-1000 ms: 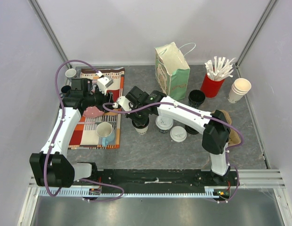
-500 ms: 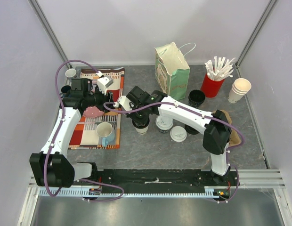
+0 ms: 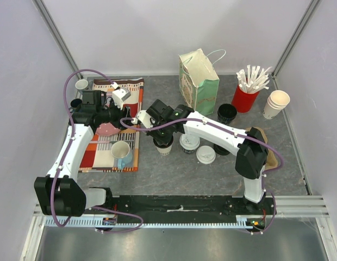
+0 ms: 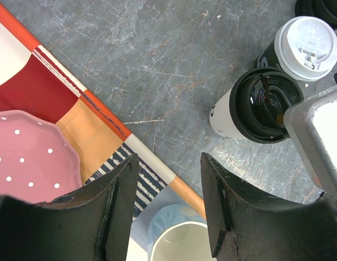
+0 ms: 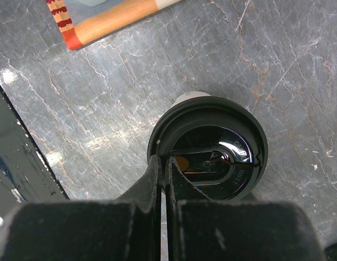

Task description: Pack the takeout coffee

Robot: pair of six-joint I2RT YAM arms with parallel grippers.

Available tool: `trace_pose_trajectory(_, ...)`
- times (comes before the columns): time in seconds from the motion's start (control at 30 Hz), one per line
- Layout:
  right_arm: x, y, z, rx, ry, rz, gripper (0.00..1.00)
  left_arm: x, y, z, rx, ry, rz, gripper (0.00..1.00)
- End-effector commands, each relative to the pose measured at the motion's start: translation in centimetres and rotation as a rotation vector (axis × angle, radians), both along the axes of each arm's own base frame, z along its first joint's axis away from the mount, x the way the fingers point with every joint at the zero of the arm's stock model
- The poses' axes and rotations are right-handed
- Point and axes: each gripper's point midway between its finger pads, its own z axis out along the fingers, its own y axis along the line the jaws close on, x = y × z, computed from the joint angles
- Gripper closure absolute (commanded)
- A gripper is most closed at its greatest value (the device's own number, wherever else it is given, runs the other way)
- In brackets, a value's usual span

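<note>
- Right gripper (image 5: 162, 162) — clenched on nothing, tips at the rim of a black-lidded cup (image 5: 207, 145).
- One coffee, white-lidded, and a loose white lid sit just right of it, clear of the fingers.
- Left gripper (image 4: 168, 163) released, over the mat (image 4: 103, 117) edge.
- The coffee (image 3: 188, 141) sits partly under the right arm — dark wall showing below the lid.

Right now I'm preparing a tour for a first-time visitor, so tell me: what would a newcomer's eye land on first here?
Mid-table, the right gripper, shut, hangs over a black-lidded cup, with one white-lidded cup and a loose white lid just to its right. Behind them a green paper bag stands upright, and at the left the open left gripper hovers over a bright striped cloth.
</note>
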Motion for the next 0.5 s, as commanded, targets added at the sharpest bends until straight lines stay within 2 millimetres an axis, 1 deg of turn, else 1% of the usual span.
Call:
trace_pose_trajectory(0.0, 0.5, -0.3, 3.1, 0.056, -0.064, -0.021, 1.00, 0.6, -0.3, 1.6, -0.024, -0.052, -0.025, 0.44)
trace_pose_trajectory(0.1, 0.4, -0.4, 3.1, 0.056, -0.061, -0.015, 1.00, 0.6, -0.4, 1.5, -0.025, -0.051, -0.028, 0.44)
trace_pose_trajectory(0.2, 0.2, -0.4, 2.5, 0.047, -0.052, -0.007, 1.00, 0.6, -0.3, 1.5, -0.025, -0.050, -0.026, 0.44)
trace_pose_trajectory(0.3, 0.1, -0.2, 2.1, 0.055, -0.036, 0.002, 1.00, 0.6, -0.4, 1.4, -0.024, -0.048, -0.027, 0.44)
trace_pose_trajectory(0.37, -0.3, 0.3, 2.0, 0.071, -0.014, 0.018, 1.00, 0.6, -0.4, 1.5, -0.024, -0.051, -0.028, 0.44)
trace_pose_trajectory(0.47, 0.0, 0.2, 1.7, 0.066, -0.014, 0.010, 1.00, 0.6, -0.4, 1.5, -0.024, -0.050, -0.027, 0.44)
